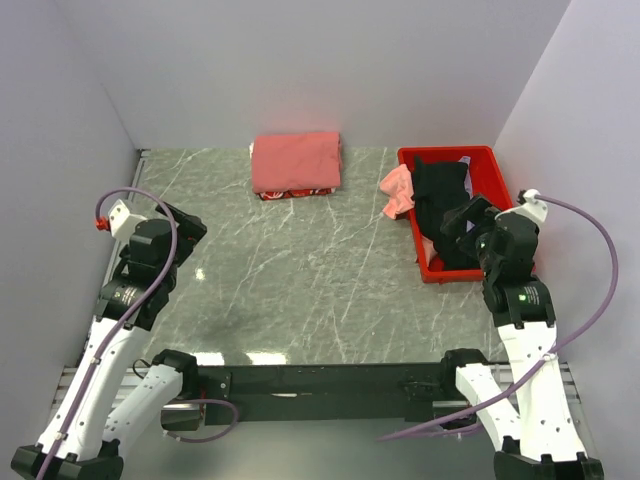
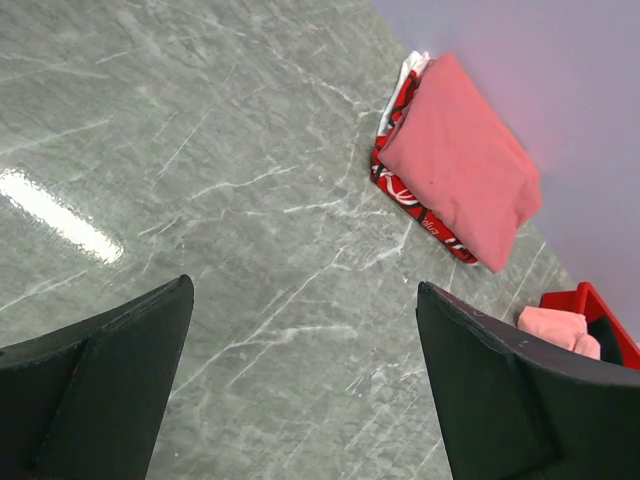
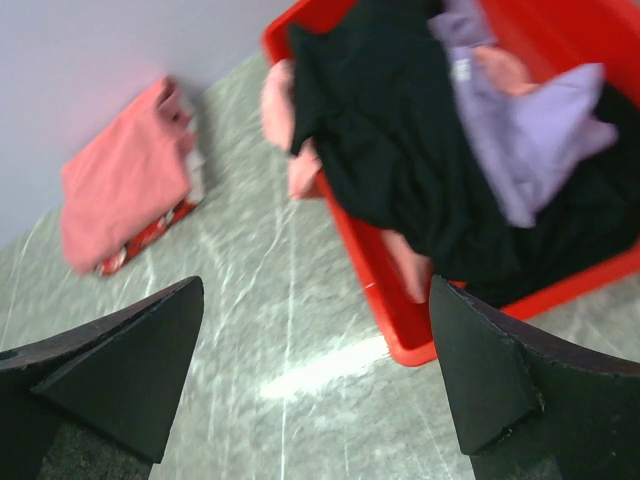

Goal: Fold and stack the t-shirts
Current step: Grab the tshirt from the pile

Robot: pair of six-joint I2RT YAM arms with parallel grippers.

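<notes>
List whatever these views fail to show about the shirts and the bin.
- Folded pile: the coral-red cloth shirt covers the red-and-white patterned cloth beneath; layer count unclear in every view.
- Red plastic bin: top view, right arm hides its near corner; left wrist view cuts it off.
- Large black cloth shirt buries the bin's lower contents; right wrist view is blurred.

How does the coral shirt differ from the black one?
Coral shirt is folded flat; black shirt is crumpled. Coral shirt lies on the table atop a red patterned cloth; black shirt sits in the red bin among a lavender shirt and a pink shirt. Both are plain-coloured.
</notes>
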